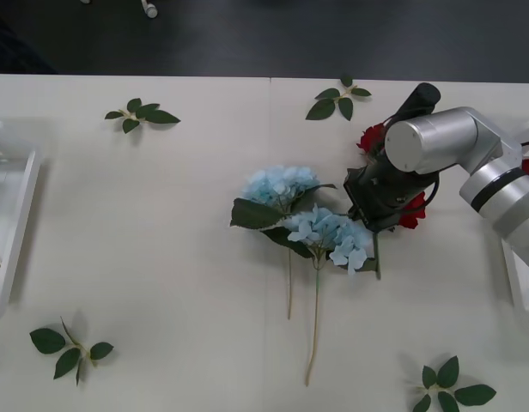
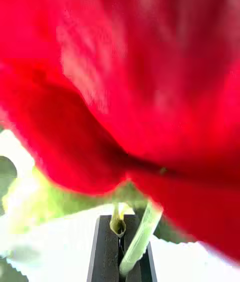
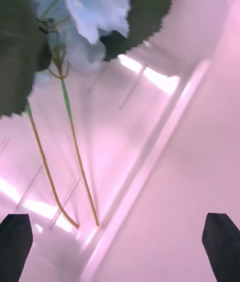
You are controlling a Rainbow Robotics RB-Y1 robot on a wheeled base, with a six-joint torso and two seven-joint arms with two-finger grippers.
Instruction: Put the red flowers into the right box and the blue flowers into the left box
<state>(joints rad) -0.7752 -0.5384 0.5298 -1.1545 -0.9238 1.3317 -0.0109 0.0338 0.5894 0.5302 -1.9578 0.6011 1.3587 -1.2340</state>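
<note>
Two black fingers of the right gripper (image 2: 120,254) stand nearly closed, pinching a thin pale-green stem that runs crosswise between them toward the dark-red artificial rose bloom (image 2: 135,72) on the gripper's camera side. We judge the long axis of this red flower to lie across the fingers, so a lift should carry it crosswise.

In the front view the right gripper (image 1: 378,206) sits low over the white table (image 1: 161,257), with red petals (image 1: 412,215) just beside it and another red bloom (image 1: 370,137) beyond it. Two pale-blue hydrangea clusters (image 1: 280,184) (image 1: 329,233) with serrated green leaves lie touching each other just to the gripper's left, their long stems trailing toward the robot.

The white plastic right box (image 1: 522,266) lies near this arm, at the table's right edge, so we take the right arm as the nearer one for delivery.

The left gripper (image 3: 120,242) hangs with its fingers spread wide and empty above the white raised-rim left box (image 3: 165,127). Two pale-blue hydrangeas with dark leaves (image 3: 85,7) rest inside that tray, well ahead of the fingertips, their two stems pointing back toward them. In the front view the left box (image 1: 15,223) lies at the far left edge. Loose green leaf sprigs (image 1: 142,113) dot the table.
</note>
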